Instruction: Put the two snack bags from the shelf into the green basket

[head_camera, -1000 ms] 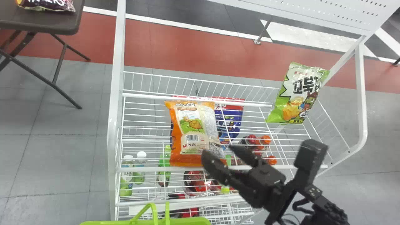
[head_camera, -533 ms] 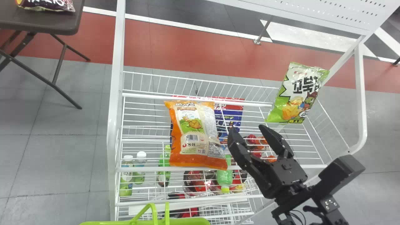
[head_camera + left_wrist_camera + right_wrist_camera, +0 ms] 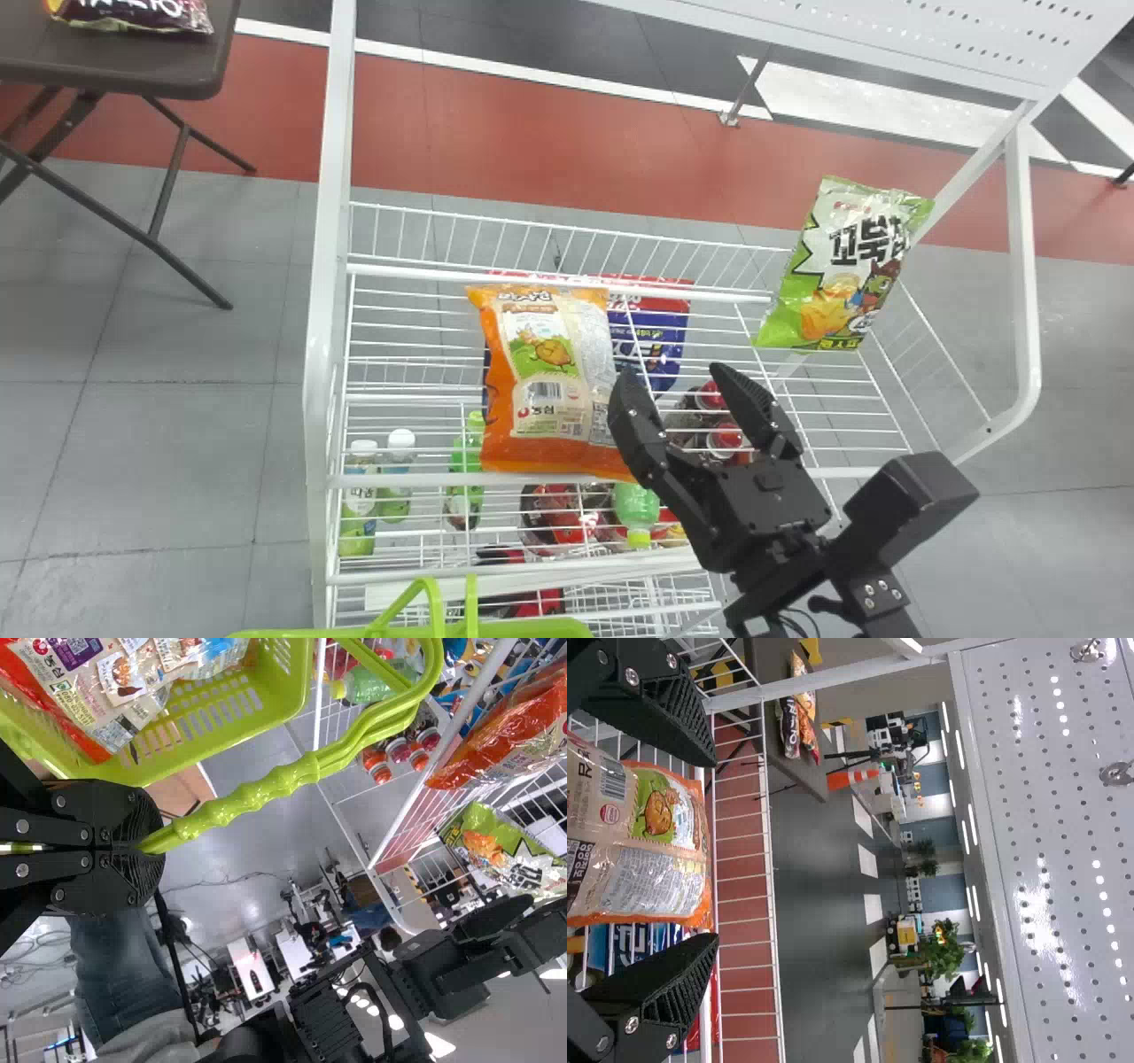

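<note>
In the head view my right gripper [image 3: 671, 381] is open above the shelf's front right part, its left finger overlapping the lower right corner of the orange snack bag [image 3: 549, 381]. The green snack bag [image 3: 842, 266] leans at the shelf's right end. The right wrist view has the orange bag [image 3: 651, 837] between the two spread fingers of my right gripper [image 3: 713, 850]; contact cannot be told. At the head view's bottom edge is the green basket [image 3: 523, 627]. In the left wrist view my left gripper [image 3: 146, 846] is shut on the handle of the basket [image 3: 213, 722], which holds a snack bag [image 3: 115, 691].
The wire shelf's front rail [image 3: 407, 480] and left post [image 3: 328, 266] frame the bags. Bottles [image 3: 361, 505] stand on a lower tier. A white perforated panel [image 3: 983, 40] hangs above at the right. A brown table [image 3: 106, 71] stands at the far left.
My right gripper has swung up and right, then back left toward the orange bag, its fingers still apart. The bags on the shelf and the basket have hardly moved.
</note>
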You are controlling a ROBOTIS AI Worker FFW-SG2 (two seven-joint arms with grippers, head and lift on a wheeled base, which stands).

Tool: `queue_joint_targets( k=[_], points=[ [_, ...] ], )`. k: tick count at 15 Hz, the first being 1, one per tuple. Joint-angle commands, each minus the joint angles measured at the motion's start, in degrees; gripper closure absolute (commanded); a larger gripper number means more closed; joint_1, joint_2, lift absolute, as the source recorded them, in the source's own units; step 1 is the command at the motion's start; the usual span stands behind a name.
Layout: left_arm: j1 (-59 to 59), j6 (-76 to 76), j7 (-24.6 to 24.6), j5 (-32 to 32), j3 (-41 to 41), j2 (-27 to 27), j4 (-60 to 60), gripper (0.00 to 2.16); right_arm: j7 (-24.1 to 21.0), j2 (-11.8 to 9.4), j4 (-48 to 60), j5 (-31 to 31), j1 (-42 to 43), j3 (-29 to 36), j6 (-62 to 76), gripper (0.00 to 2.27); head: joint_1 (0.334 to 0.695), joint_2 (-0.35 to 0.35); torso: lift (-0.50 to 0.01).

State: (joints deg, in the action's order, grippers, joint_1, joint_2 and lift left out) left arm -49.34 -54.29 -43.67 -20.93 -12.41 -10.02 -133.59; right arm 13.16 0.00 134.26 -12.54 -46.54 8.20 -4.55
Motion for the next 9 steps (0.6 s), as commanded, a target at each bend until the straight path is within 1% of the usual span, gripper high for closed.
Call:
queue_joint_targets(
  k=[1, 9],
  points=[
    [0.12, 0.01, -0.02, -0.07, 0.2, 0.0, 0.0, 1.95, -0.06, 0.05, 1.0, 0.06, -0.48, -0.03, -0.68, 0.13, 0.695, -0.35, -0.01],
    [0.3, 0.01, -0.28, -0.07, 0.2, -0.18, 0.0, 1.95, 0.03, 0.05, 1.7, -0.64, -1.27, -0.03, -0.68, 0.14, 0.695, -0.35, -0.01]
  ],
)
